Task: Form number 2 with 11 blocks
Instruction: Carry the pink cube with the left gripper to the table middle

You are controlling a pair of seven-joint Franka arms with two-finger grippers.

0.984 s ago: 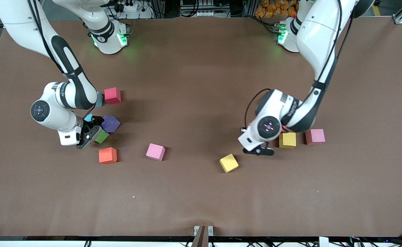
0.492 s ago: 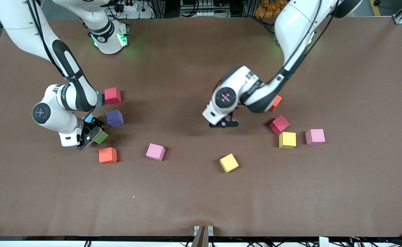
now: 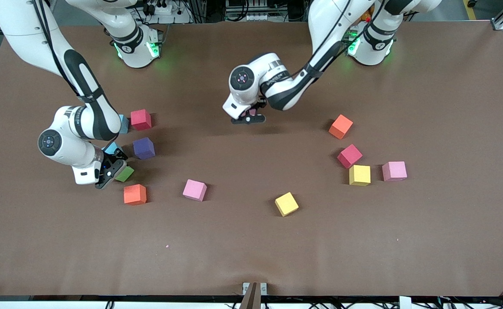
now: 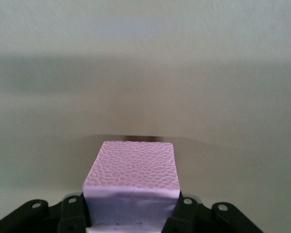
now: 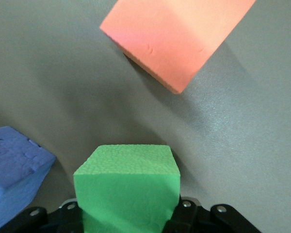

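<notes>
My left gripper (image 3: 248,116) hangs over the middle of the table, shut on a light purple block (image 4: 132,177). My right gripper (image 3: 113,170) is low at the right arm's end, closing on the green block (image 3: 125,174), which shows in the right wrist view (image 5: 127,187). Beside it lie a dark purple block (image 3: 143,148), an orange block (image 3: 134,194) and a red block (image 3: 141,119). Loose blocks lie elsewhere: pink (image 3: 194,189), yellow (image 3: 286,204), orange (image 3: 340,126), red (image 3: 349,156), yellow (image 3: 359,175), pink (image 3: 394,171). No digit shape stands on the table.
Two light blue cubes (image 3: 124,124) (image 3: 110,147) sit partly hidden under the right arm's wrist. The brown table (image 3: 251,249) is bare along its edge nearest the front camera and between the two clusters of blocks.
The left arm carried its block up from beside the yellow blocks to over the table's middle. The right gripper began closing on the green block. The dark purple block turned slightly.
</notes>
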